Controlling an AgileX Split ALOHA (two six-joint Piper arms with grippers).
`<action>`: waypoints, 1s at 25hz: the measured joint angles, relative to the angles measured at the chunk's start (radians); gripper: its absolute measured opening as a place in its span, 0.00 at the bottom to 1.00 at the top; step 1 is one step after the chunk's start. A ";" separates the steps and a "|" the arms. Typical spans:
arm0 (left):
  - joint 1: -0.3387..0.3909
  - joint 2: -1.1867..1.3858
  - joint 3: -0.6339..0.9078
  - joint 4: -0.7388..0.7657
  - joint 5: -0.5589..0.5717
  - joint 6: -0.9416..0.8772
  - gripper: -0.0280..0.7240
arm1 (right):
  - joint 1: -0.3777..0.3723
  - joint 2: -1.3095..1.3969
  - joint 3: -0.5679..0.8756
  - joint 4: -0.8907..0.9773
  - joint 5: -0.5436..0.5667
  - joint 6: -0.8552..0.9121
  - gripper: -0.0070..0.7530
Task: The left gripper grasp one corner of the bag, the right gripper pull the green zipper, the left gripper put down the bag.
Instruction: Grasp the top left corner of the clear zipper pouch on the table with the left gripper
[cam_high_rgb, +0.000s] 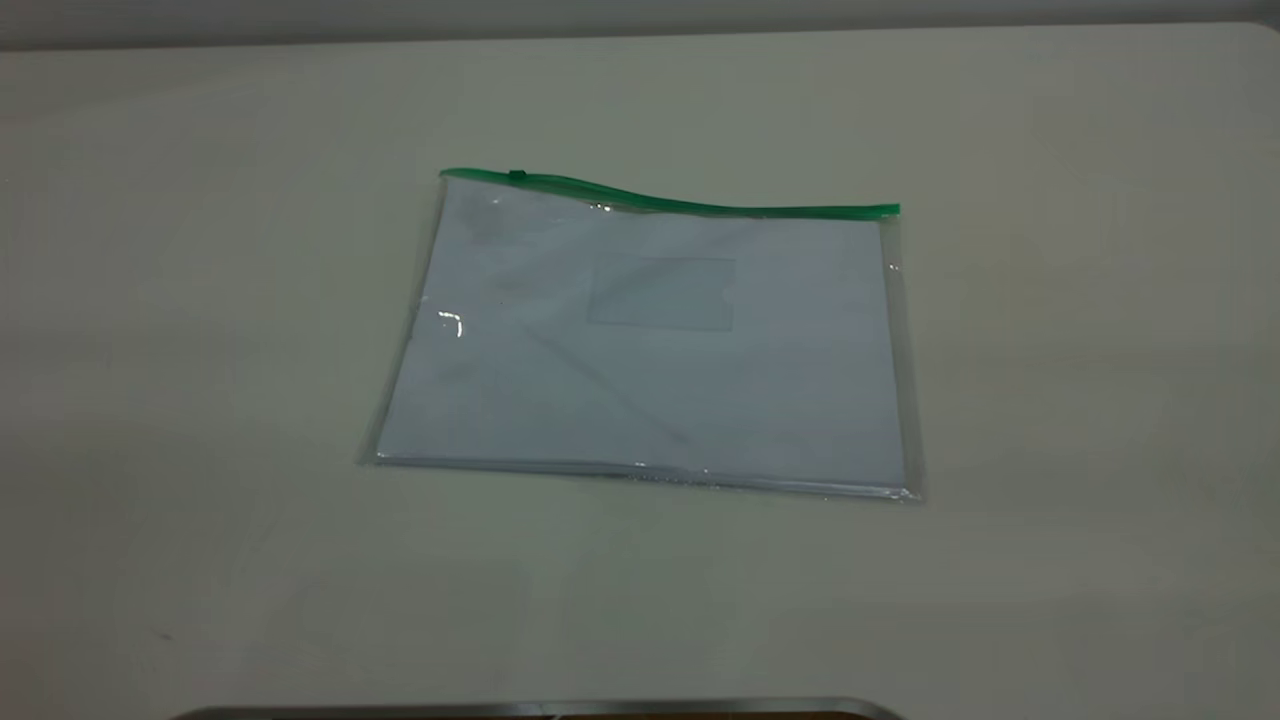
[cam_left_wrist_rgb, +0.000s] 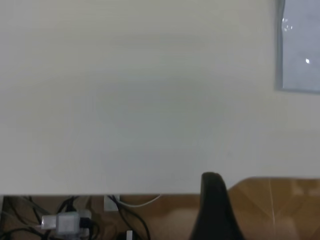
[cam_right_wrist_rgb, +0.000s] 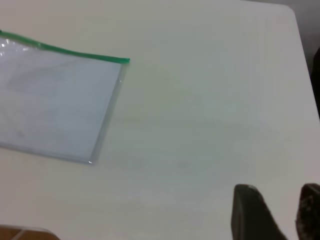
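Observation:
The bag (cam_high_rgb: 650, 340), a flat clear pouch with white sheets and a small clear pocket (cam_high_rgb: 660, 292), lies flat on the middle of the table. The green zipper (cam_high_rgb: 680, 203) runs along its far long edge, with the slider tab (cam_high_rgb: 517, 177) near the left end. Neither gripper shows in the exterior view. A corner of the bag (cam_left_wrist_rgb: 300, 45) shows in the left wrist view, far from my left gripper (cam_left_wrist_rgb: 216, 210), which shows only as one dark part. The right wrist view shows the bag's right end (cam_right_wrist_rgb: 55, 100) and zipper end (cam_right_wrist_rgb: 75, 51). My right gripper (cam_right_wrist_rgb: 280, 212) is open, empty, well apart from them.
The pale table (cam_high_rgb: 200, 400) is bare around the bag. Its edge, with cables (cam_left_wrist_rgb: 65, 220) and a wooden floor (cam_left_wrist_rgb: 280, 205) below, shows in the left wrist view. A rounded table corner (cam_right_wrist_rgb: 287, 10) shows in the right wrist view. A dark metal rim (cam_high_rgb: 540, 710) lies at the table's front.

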 joint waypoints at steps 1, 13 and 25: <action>0.000 0.041 -0.015 0.000 -0.017 0.000 0.82 | 0.000 0.000 0.000 0.000 0.000 0.021 0.42; 0.000 0.569 -0.244 -0.165 -0.255 0.084 0.82 | 0.000 0.126 -0.040 0.001 -0.047 0.075 0.77; 0.000 1.160 -0.454 -0.490 -0.378 0.342 0.82 | 0.000 0.324 -0.040 0.005 -0.162 0.082 0.77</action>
